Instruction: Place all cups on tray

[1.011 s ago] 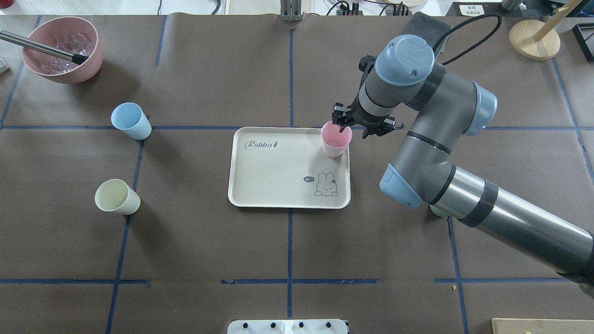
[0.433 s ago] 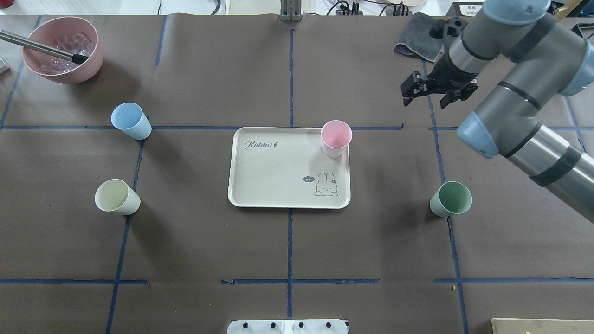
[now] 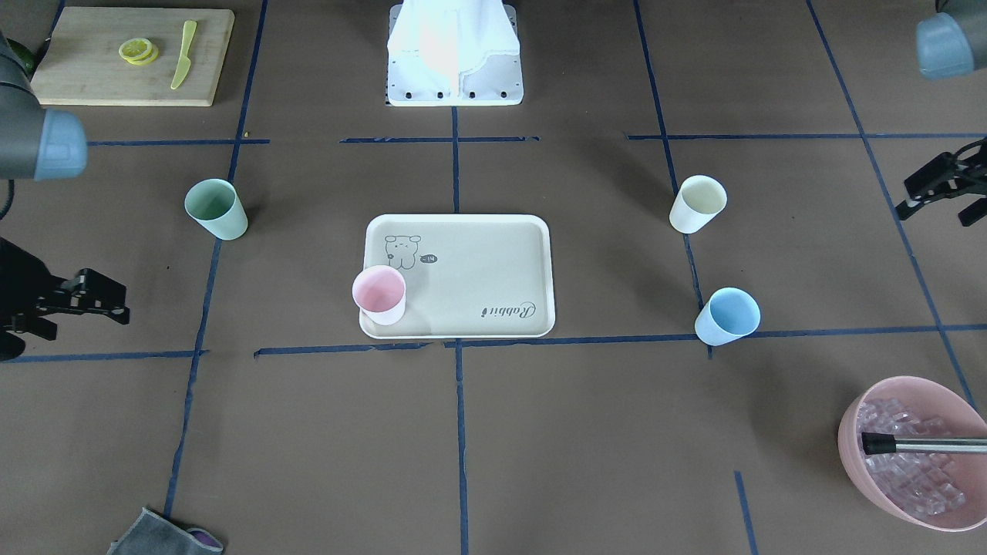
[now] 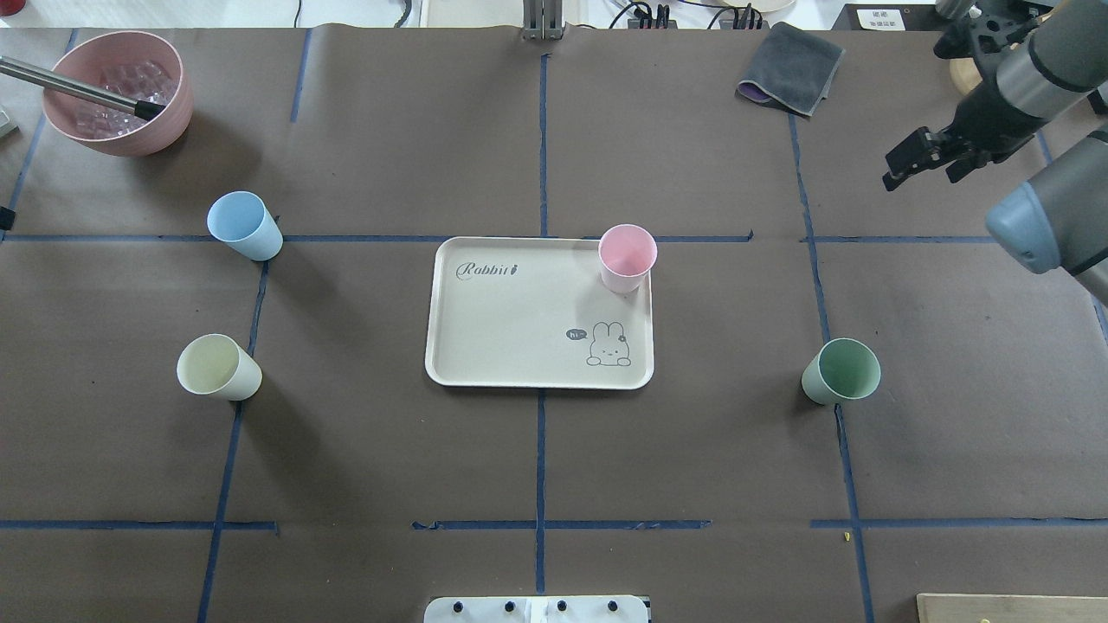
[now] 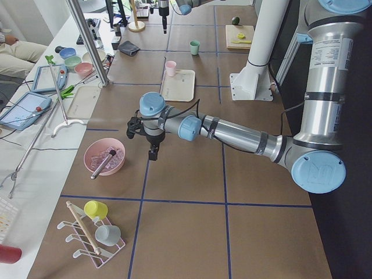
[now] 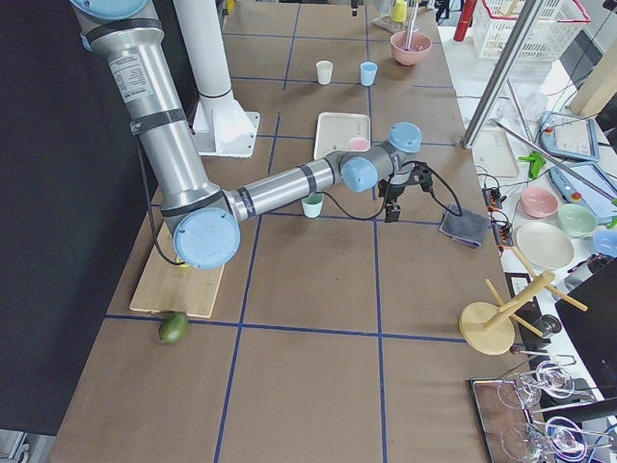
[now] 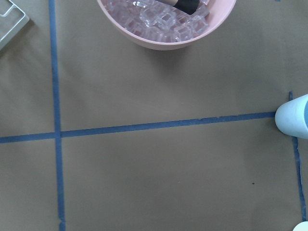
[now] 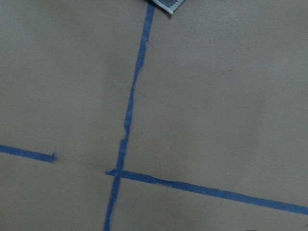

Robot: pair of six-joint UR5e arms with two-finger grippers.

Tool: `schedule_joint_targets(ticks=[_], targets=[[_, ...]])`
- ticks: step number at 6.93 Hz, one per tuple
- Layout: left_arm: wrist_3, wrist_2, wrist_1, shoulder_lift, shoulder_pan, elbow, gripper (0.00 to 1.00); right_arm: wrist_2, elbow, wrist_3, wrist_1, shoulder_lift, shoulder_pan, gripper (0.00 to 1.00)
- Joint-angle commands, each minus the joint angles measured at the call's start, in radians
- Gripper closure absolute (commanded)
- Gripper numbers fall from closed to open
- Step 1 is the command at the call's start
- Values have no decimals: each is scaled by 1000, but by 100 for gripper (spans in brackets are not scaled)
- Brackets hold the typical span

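- Front-facing view: the tray (image 3: 478, 270) lies mid-frame on the tabletop (image 3: 586, 432), and the pink cup (image 3: 379, 295) stands upright in its lower left corner. The green cup (image 3: 216, 209) stands off the tray to the left. The cream cup (image 3: 697, 203) and the blue cup (image 3: 726, 317) stand off it to the right. The right claw (image 3: 108, 301) hangs at the left edge, spread wide and empty. The left claw (image 3: 933, 208) hangs at the right edge, also spread and empty.
- Overhead view: the pink cup sits in the tray's upper right corner, and the other three cups stand on the tabletop well apart from the tray. The right claw is at the upper right, fingers apart, near a grey cloth (image 4: 792, 69). A pink bowl of ice (image 4: 121, 143) is at the upper left.
- Left side view: the near arm's claw hovers over bare tabletop just right of the bowl.
- Right side view: the near arm's claw hangs mid-frame beside the cloth.
- Left wrist view: the bowl is at the top and the blue cup at the right edge.
- Right wrist view: bare tabletop, with the cloth's corner at the top.
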Motion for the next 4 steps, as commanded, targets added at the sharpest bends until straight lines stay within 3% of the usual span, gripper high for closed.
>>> schedule_joint_targets(ticks=[1,3,4], targets=[[-333,122,-38,30,228,-108,0,7,2,-142,4,-64,57,1],[-600,148,-82,31,354,-113,1,3,2,-136,7,-69,55,1],[-711,247,-132,31,441,-113,1,3,2,-136,7,-70,55,1]])
